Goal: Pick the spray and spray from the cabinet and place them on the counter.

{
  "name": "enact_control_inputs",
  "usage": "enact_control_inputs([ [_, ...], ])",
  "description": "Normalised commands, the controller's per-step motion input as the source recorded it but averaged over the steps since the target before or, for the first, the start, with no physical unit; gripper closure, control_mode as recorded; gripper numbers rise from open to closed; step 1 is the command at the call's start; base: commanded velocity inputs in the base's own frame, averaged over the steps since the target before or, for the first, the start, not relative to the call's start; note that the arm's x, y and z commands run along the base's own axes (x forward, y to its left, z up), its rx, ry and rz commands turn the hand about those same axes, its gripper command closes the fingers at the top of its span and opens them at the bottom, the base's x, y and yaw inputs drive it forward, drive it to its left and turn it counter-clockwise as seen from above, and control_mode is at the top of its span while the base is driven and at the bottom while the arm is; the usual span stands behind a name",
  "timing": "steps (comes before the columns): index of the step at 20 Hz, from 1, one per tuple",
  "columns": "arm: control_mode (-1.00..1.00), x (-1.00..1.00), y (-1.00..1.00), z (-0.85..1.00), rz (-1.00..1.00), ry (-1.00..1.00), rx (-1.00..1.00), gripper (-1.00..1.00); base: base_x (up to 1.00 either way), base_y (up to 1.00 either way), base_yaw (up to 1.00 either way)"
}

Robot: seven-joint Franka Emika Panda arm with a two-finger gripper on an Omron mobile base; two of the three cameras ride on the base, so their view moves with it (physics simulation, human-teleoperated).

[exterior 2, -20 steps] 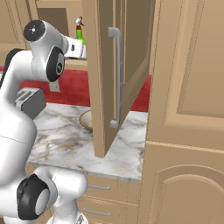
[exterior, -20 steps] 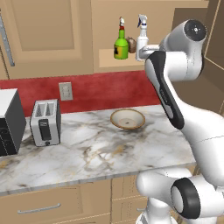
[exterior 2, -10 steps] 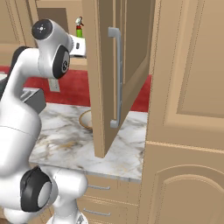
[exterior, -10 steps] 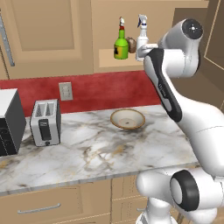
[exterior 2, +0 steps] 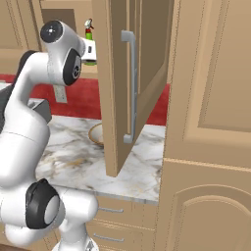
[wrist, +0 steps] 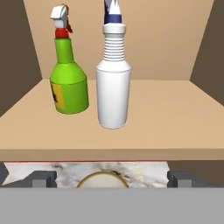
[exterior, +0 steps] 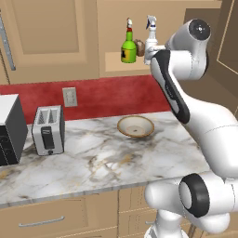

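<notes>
On the far left of the counter (exterior: 93, 162) there's a dark appliance (exterior: 10, 130) at the picture's edge, then a silver toaster (exterior: 48, 129) just beside it, both back near the red wall with its outlet (exterior: 69, 96). Further right sits a shallow tan bowl (exterior: 135, 126), on the marble, right below the open cabinet (exterior: 116, 60).

Up on the cabinet shelf (wrist: 153, 118), the green bottle (wrist: 68, 78) with the yellow label and red-white top stands upright on the left, and the white bottle (wrist: 113, 85) with the ribbed neck stands upright just beside it on the right, a bit closer to the shelf's front edge. They look close together but not touching. There's a small brown lump (exterior: 139, 48) between and behind them in the left base view.

The gripper (wrist: 107, 180) sits level with the shelf front, aimed at the white bottle, fingers (wrist: 41, 179) spread wide apart and holding nothing.

To the right, the cabinet door (exterior 2: 130, 83) with its silver bar handle (exterior 2: 130, 88) hangs open over the counter.
</notes>
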Motion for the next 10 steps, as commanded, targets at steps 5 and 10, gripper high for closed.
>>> enact_control_inputs([
  [5,-1.00,0.26,0.00,0.00,0.00,0.00,0.00,-1.00,0.00,0.00,0.00],
  [10,-1.00,0.26,0.00,-0.01,0.00,-0.01,0.00,-1.00,0.00,0.00,0.00],
])
